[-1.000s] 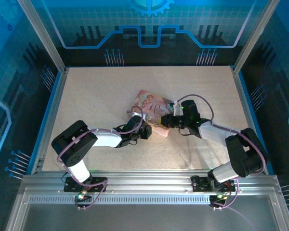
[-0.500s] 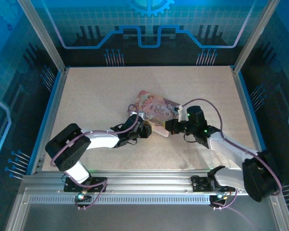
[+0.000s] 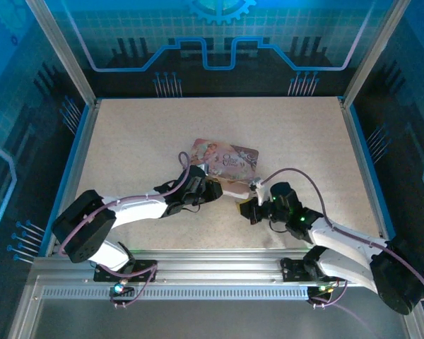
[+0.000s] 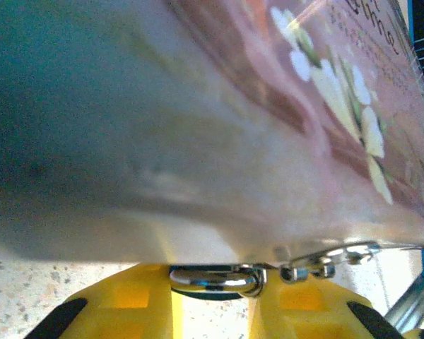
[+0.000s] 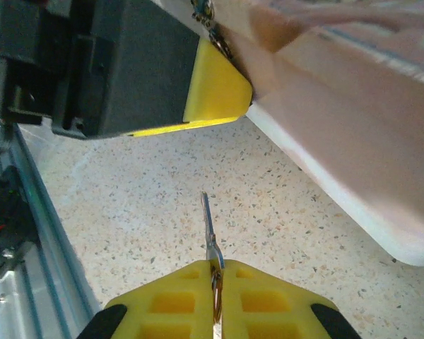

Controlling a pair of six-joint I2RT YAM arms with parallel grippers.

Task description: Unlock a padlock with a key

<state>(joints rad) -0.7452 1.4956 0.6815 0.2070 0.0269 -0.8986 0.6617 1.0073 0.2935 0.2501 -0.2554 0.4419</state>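
So far you have both halves of the job in hand, but they have not yet met. Your right gripper (image 5: 216,286) is pinched tight on the key (image 5: 208,229), whose thin silvery blade sticks straight out from between the yellow pads and points across the speckled table (image 3: 141,141) toward the other arm.

Your left gripper (image 4: 213,300) sits at the near edge of the pink tin (image 3: 225,157). In its wrist view the silvery shackle of the padlock (image 4: 215,280) lies between the two yellow fingers, so I judge that gripper to be closed on the padlock. The brass body is hidden behind the pads, and I cannot tell which way the keyhole faces. A short bit of chain (image 4: 325,263) hangs just beside the shackle, under the tin's edge.

From above, the two grippers are near each other but apart, with the tin's pale lower edge between the key tip and the left fingers.

Done, as I read it:
- key grasped
- padlock grasped

Left for you:
- bring the blade up to the keyhole and line it up
- push it in
- turn it until the shackle springs free

The alignment looks like the hard part, since the lock is tiny, partly buried in the fingers, and crowded by the tin above it.
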